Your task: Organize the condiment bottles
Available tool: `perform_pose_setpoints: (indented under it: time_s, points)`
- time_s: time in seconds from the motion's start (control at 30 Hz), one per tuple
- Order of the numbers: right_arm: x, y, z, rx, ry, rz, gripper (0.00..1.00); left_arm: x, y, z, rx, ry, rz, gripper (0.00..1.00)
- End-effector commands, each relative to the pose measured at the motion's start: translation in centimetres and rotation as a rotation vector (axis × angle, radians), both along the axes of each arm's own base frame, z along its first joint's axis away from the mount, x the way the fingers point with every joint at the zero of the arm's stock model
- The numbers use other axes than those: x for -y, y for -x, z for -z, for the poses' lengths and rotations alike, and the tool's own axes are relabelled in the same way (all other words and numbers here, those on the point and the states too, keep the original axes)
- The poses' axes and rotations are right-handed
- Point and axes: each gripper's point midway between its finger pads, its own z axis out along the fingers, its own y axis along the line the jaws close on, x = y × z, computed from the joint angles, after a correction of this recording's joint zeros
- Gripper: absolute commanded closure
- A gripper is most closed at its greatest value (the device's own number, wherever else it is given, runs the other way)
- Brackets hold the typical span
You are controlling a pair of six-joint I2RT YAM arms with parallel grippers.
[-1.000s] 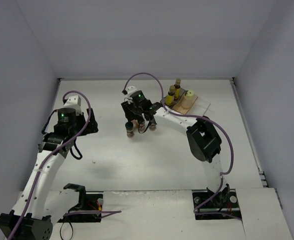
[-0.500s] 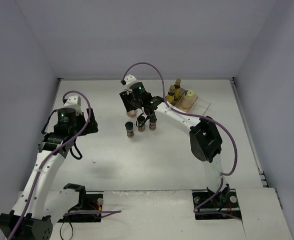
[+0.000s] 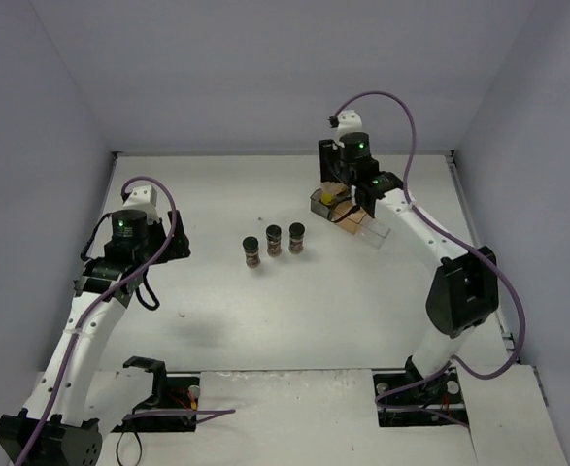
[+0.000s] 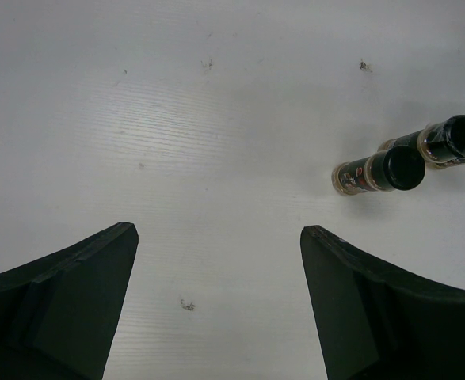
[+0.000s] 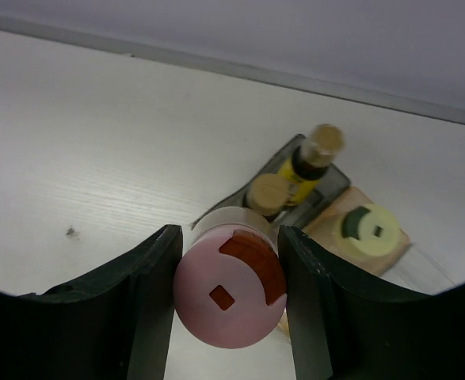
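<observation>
The right gripper (image 5: 230,241) is clamping the pink-lidded bottle (image 5: 229,301) by its sides, hovering at the bins (image 3: 380,233). It should be lowering it upright into a free spot, clear of the corked bottles (image 5: 307,162). The left gripper (image 4: 218,233) is hanging wide open, empty.

Three dark-capped brown spice jars (image 3: 274,240) stand in a row on the bench (image 3: 362,311). The right end effector (image 5: 230,245) clamps the pink-lidded bottle (image 5: 230,297) near two cork-topped amber bottles (image 5: 315,154) and a pale-yellow jar (image 5: 365,226).

Black fingers (image 5: 149,285), pink-lidded bottle (image 5: 230,297) with orange marks, green-centred pale-yellow jar (image 5: 368,229), brown black-capped spice jars (image 3: 274,240)
</observation>
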Motion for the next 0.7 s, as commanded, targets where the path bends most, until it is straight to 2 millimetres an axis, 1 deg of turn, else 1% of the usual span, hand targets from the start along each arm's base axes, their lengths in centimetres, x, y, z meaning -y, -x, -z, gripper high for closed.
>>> perform_pose_setpoints:
  time_s: [0.0, 0.03, 0.13, 0.17, 0.2, 0.27, 0.37, 0.4, 0.47, 0.6, 0.67]
  points:
    - [3.0, -0.3, -2.6, 0.069, -0.046, 0.085, 0.92, 0.0, -0.8, -1.6, 0.06, 0.02, -0.012, 0.14]
    - [4.4, -0.3, -2.2, 0.057, -0.053, 0.114, 0.92, 0.0, -0.8, -1.5, 0.059, 0.02, -0.012, 0.14]
    - [6.4, -0.4, -1.3, 0.035, -0.06, 0.157, 0.92, 0.0, -0.9, -1.5, 0.057, 0.02, -0.012, 0.15]
    - [7.5, -0.6, -0.9, 0.025, -0.067, 0.18, 0.92, -0.1, -0.9, -1.4, 0.054, 0.019, -0.014, 0.14]
    - [7.7, -0.5, 0.0, 0.006, -0.071, 0.178, 0.92, 0.0, -0.9, -1.4, 0.056, 0.019, -0.012, 0.15]
    - [8.4, -0.7, 0.5, -0.002, -0.08, 0.186, 0.93, 0.0, -0.9, -1.3, 0.051, 0.019, -0.012, 0.14]
    - [8.6, -0.7, 1.9, -0.028, -0.077, 0.186, 0.93, 0.0, -0.9, -1.3, 0.05, 0.018, -0.012, 0.15]
    - [8.5, -0.7, 2.7, -0.043, -0.074, 0.185, 0.93, 0.0, -1.0, -1.2, 0.048, 0.018, -0.012, 0.15]
    - [8.4, -0.8, 3.3, -0.049, -0.074, 0.183, 0.93, -0.1, -1.0, -1.2, 0.048, 0.018, -0.014, 0.15]
    - [8.6, -1.0, 5.8, -0.088, -0.069, 0.186, 0.94, 0.0, -0.9, -1.2, 0.047, 0.018, -0.012, 0.14]
    - [8.5, -1.0, 6.6, -0.098, -0.071, 0.181, 0.94, 0.0, -1.0, -1.2, 0.048, 0.018, -0.012, 0.14]
